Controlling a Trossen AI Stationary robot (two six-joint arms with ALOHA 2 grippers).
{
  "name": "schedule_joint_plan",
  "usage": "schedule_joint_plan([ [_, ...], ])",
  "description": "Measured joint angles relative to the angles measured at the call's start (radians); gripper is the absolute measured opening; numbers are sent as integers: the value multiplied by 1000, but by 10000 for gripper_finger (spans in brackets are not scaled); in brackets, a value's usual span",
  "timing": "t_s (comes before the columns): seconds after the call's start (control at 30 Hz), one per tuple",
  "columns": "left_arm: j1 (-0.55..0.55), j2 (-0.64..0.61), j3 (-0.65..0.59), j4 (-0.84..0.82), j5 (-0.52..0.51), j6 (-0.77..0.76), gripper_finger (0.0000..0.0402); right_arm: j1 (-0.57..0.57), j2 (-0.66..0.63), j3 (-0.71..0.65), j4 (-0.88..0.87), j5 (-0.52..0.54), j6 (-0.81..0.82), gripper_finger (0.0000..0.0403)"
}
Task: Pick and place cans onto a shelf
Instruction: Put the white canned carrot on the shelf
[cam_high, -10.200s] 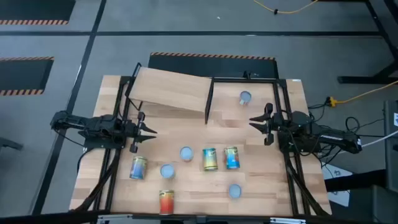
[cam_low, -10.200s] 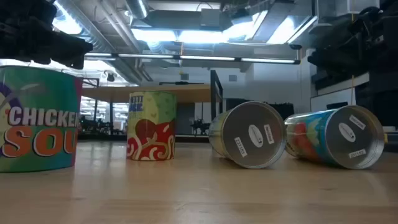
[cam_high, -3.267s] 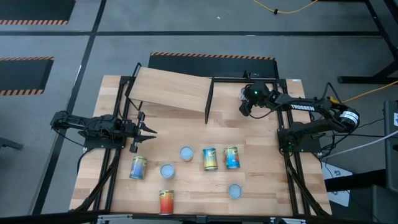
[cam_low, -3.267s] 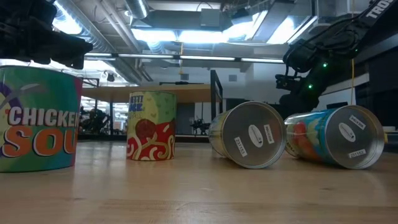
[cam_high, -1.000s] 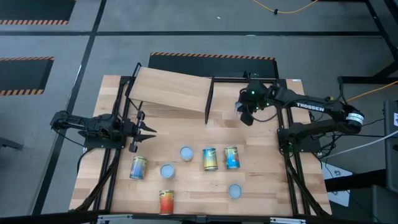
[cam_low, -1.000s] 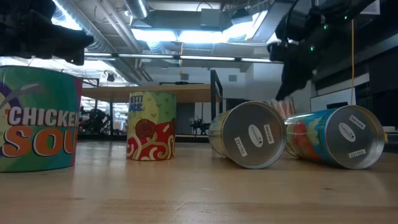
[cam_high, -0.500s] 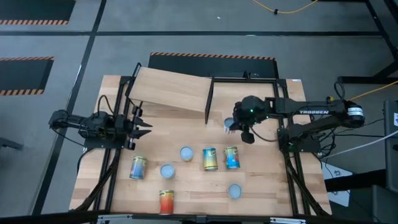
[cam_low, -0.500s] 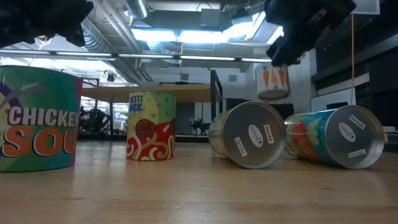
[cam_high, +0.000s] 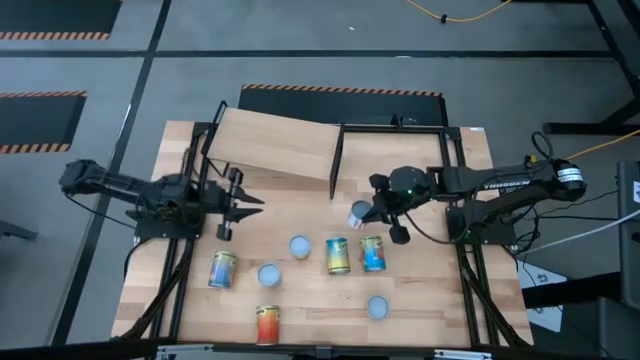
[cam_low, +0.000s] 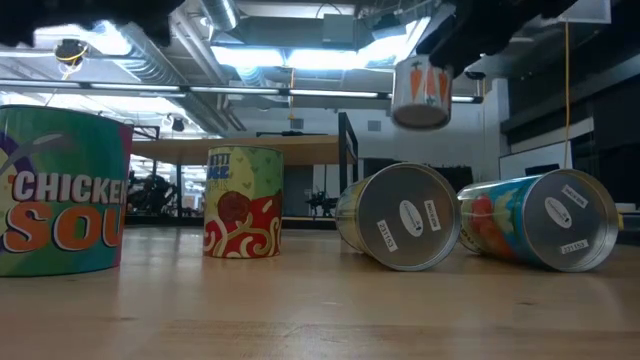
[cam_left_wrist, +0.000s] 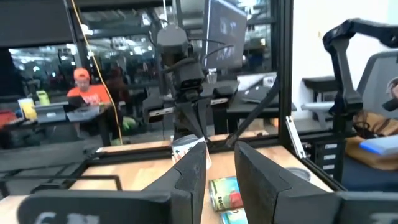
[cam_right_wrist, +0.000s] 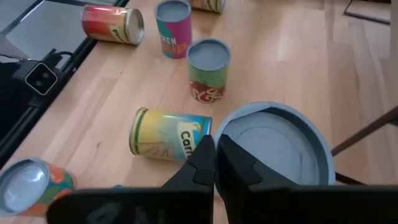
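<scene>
My right gripper (cam_high: 372, 212) is shut on a small can (cam_high: 358, 213) with a silvery top and carrots on its label. It holds the can high above the table (cam_low: 420, 95), just near of the shelf's black divider (cam_high: 337, 160). The shelf (cam_high: 280, 145) is a tilted plywood board in a black frame at the far side. My left gripper (cam_high: 247, 205) is open and empty above the table's left part. Several other cans stand or lie on the near half: upright ones (cam_high: 299, 246) (cam_high: 268, 274) and lying ones (cam_high: 337, 256) (cam_high: 373, 253). My right gripper pinches the can's top rim (cam_right_wrist: 222, 129) between its two fingers, at one side of the lid. The fingers come from above, slanting from the table's right. The can hangs upright below them, lifted clear of the table (cam_low: 420, 110).
More cans are near the front: one lying at the left (cam_high: 222, 268), a red one lying at the near edge (cam_high: 267, 323), one upright at the right (cam_high: 377, 307). Black frame rails (cam_high: 465, 260) run along both table sides. A person (cam_left_wrist: 79, 93) sits beyond the table.
My right gripper has carried the can from the far right corner toward the table's middle and near side, and has raised it. The can stays upright below the fingers. My left gripper has risen and gone a little toward the table's right.
</scene>
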Motion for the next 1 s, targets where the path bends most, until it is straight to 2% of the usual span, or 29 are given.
schedule_joint_plan([
  [0.3,0,359,293,-9,0,1,78,42,0,0,2,0,-3,10],
  [0.4,8,469,404,-66,17,1,78,55,0,0,1,0,-3,10],
  [0.73,88,817,741,-299,188,1,78,71,0,0,0,0,-2,10],
  [1.0,139,1008,896,-325,336,1,78,71,0,0,4,0,0,10],
])
